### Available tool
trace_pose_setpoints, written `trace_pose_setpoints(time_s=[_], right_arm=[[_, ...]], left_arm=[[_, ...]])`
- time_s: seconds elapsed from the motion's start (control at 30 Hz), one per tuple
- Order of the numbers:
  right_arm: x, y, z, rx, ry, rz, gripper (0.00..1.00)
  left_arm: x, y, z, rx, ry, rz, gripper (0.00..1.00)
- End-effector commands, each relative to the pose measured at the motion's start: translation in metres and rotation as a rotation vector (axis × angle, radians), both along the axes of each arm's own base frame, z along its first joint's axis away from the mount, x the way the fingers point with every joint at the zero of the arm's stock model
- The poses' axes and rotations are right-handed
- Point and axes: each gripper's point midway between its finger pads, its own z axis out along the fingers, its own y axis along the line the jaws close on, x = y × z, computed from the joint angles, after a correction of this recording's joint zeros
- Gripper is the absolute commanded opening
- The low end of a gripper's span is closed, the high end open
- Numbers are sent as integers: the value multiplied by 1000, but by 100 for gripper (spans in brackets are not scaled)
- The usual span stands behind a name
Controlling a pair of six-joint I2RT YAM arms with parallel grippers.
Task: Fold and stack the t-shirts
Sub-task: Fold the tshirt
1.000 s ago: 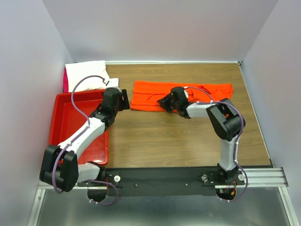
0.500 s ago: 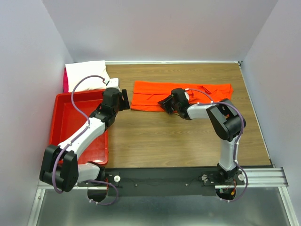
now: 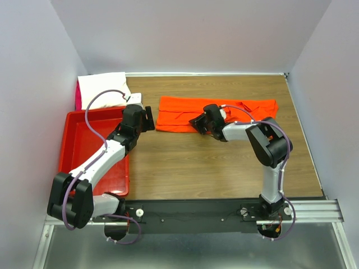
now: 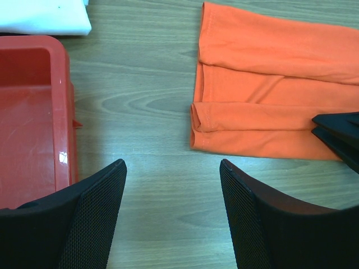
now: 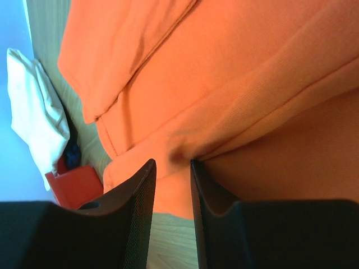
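The orange-red t-shirt lies folded into a long band at the back middle of the table. My right gripper is at its near edge, jaws narrowed onto a puckered fold of the cloth; the gripper is still closing, its tips apart. My left gripper is open and empty, just left of the shirt's left end, above bare wood. The white t-shirt lies folded at the back left, with a pink one barely showing beside it.
A rigid red plastic bin stands at the left, under the left arm; its rim is close to the left fingers. The white shirt's corner shows behind it. Walls enclose the table on three sides.
My right gripper has shifted slightly right along the shirt's near edge. The left arm has not moved.
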Motion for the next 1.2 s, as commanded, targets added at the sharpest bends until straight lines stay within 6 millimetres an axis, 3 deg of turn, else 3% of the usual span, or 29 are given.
trace_pose_setpoints(time_s=[0.0,0.2,0.37,0.7,1.17], right_arm=[[8,-4,-8,-36,6,-52,37],[13,-2,-8,-32,1,-55,37],[11,1,-13,-29,16,-42,29],[16,3,-7,-47,-11,-23,1],[42,3,7,-79,-64,-16,1]], left_arm=[[-1,0,5,9,-20,-5,75],[-1,-1,5,8,-19,-8,75],[-1,-1,5,9,-19,-9,76],[-2,-2,4,12,-16,-14,75],[-2,-4,1,16,-8,-24,75]])
